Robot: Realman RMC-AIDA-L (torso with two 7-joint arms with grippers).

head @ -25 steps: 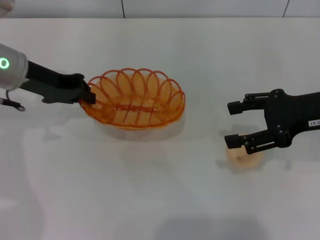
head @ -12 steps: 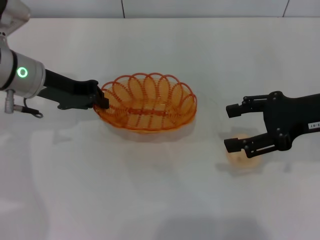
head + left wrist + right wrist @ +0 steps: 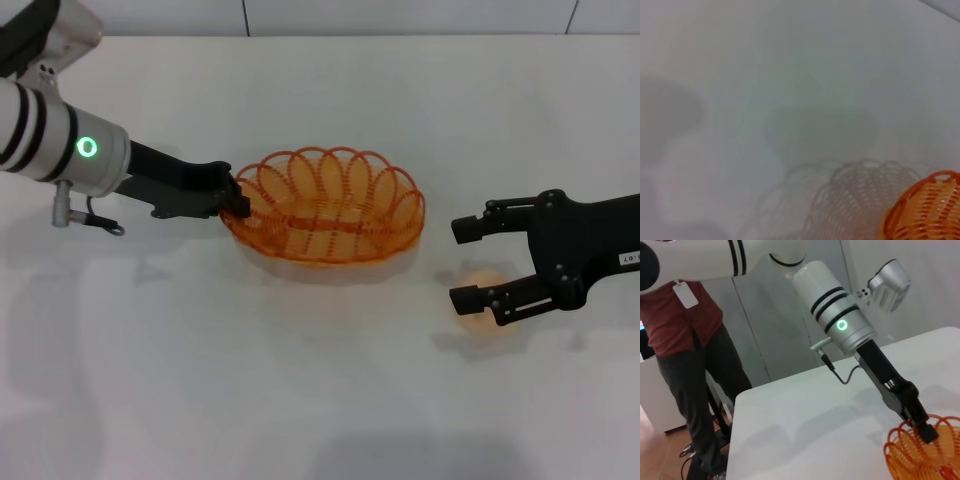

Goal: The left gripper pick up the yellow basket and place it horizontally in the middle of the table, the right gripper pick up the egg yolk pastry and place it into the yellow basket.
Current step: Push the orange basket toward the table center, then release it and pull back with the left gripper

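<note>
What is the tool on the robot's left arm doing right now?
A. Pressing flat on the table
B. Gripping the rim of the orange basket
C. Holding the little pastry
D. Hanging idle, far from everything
B: the left tool is shut on the rim at one end of the orange basket, as the right wrist view also shows.

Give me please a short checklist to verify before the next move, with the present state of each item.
1. Left gripper shut on the basket rim: ok.
2. Basket lying horizontally: ok, its long side runs left to right in the head view.
3. Basket resting on the table: cannot tell; it may hang just above the surface.
4. Right gripper open: ok, jaws spread.
5. Right gripper placed over the pastry: ok, one finger crosses it in the head view.
6. Right gripper touching the pastry: no.
</note>
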